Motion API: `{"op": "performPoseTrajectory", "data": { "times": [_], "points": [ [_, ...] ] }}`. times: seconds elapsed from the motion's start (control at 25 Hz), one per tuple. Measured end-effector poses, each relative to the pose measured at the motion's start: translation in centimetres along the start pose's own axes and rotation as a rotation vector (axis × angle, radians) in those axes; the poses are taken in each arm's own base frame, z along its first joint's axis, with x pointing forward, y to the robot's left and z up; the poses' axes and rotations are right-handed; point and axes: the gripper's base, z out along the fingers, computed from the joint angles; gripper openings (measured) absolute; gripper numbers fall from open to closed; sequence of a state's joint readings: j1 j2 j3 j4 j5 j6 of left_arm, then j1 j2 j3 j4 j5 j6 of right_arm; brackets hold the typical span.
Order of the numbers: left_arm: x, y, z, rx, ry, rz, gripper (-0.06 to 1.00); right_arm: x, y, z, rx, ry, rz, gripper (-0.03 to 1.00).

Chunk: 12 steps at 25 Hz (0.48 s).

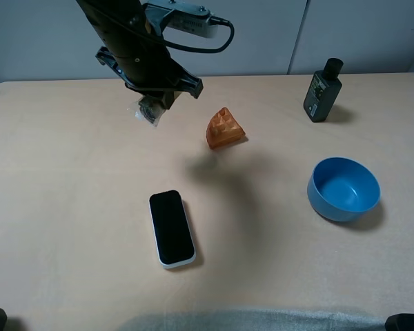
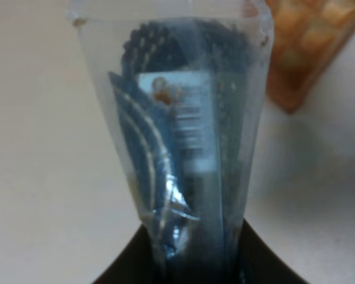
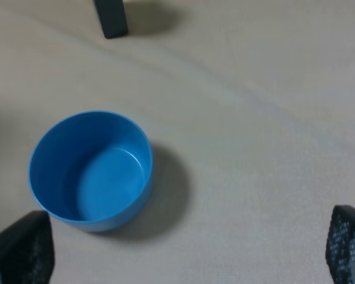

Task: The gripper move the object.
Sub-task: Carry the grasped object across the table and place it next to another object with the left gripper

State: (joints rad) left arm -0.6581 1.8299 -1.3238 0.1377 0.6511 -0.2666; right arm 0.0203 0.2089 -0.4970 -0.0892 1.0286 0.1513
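The pale beige desk (image 1: 69,207) is smooth and matt, with grey wall panels (image 1: 331,34) behind its far edge. The left gripper (image 1: 154,96) hangs near the far edge, left of the middle, clenched on the clear crinkly packet (image 1: 148,110). The packet's white label (image 2: 189,118) is too blurred to read. Beside it lies an orange waffle wedge (image 1: 224,129). A dark bottle (image 1: 322,91), its label too small to read, stands by the far right corner. A blue bowl (image 1: 343,188) sits near the right edge, and a black phone (image 1: 171,227) lies toward the near edge. The right gripper (image 3: 183,260) is spread wide near the bowl.
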Motion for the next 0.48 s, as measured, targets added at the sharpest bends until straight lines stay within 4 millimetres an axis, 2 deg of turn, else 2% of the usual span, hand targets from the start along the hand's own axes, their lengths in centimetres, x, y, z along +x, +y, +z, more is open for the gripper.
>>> {"op": "performPoseTrajectory", "data": {
  "times": [0.48],
  "points": [
    [0.8, -5.4, -0.2, 0.062, -0.022, 0.052, 0.18, 0.0, 0.0, 0.0, 0.000, 0.000, 0.000, 0.69]
  ]
}}
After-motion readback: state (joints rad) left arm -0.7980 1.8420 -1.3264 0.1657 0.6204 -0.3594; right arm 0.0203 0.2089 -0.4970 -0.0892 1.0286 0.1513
